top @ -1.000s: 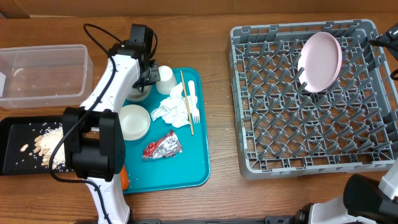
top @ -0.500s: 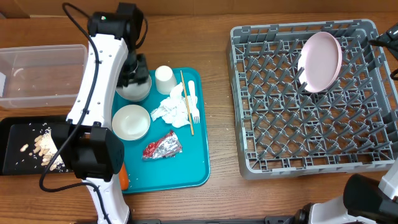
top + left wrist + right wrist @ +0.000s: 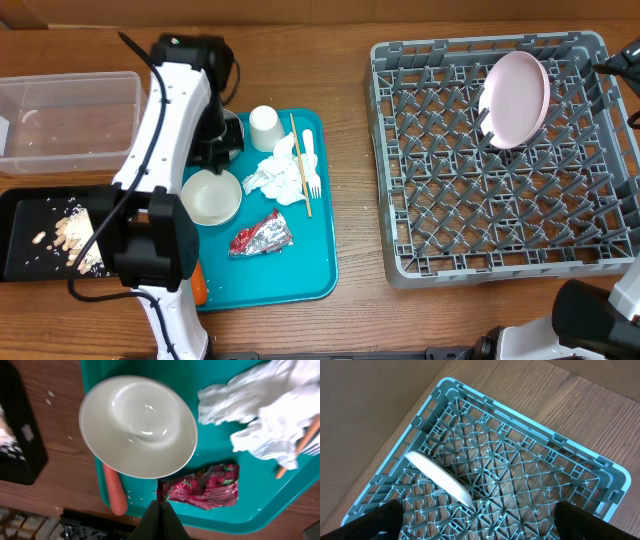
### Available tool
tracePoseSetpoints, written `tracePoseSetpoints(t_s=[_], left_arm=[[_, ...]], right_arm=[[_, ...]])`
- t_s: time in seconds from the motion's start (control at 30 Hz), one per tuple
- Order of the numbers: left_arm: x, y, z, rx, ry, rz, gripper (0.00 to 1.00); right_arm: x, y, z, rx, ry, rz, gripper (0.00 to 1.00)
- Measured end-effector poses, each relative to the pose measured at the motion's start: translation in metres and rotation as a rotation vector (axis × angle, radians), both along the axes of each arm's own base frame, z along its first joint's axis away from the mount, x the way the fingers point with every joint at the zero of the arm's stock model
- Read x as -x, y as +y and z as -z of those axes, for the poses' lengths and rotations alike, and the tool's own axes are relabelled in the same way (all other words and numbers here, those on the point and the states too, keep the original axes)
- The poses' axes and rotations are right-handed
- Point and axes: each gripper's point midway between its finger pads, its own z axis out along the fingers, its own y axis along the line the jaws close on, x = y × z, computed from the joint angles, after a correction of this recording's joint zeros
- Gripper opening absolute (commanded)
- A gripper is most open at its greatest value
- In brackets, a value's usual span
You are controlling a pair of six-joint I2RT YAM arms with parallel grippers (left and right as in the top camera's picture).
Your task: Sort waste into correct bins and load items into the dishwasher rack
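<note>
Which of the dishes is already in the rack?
The pale pink plate, standing on edge in the grey rack; the two bowls and cup sit on the teal tray.

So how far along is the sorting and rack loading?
Done: the plate stands in the rack, nuts and crumbs lie in the black tray. In hand: nothing; the left gripper is shut, empty. Remaining: two bowls, cup, fork, napkin, wrapper, stick, carrot.

Left arm [image 3: 165, 130] extends away from its base, wrist bent over. Left gripper [image 3: 159, 510] points straight down, and its fingers look pressed together with nothing between them. Right arm [image 3: 622, 62] is mostly outside the overhead view. Right gripper [image 3: 477, 512] has its fingers spread wide and is empty.
</note>
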Motion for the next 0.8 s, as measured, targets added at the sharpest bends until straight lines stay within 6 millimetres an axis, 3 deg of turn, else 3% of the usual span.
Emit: tracePoseSetpoints(t_s=[0.43,0.8], left_arm=[[0.016,0.000,0.067,0.007,0.050,-0.015,0.04],[0.024,0.029,0.106,-0.016,0.045,-0.109,0.04]], right_arm=[[0.000,0.000,0.000,0.000,0.001,0.000,1.00],[0.000,0.000,0.000,0.000,0.000,0.000,1.00]])
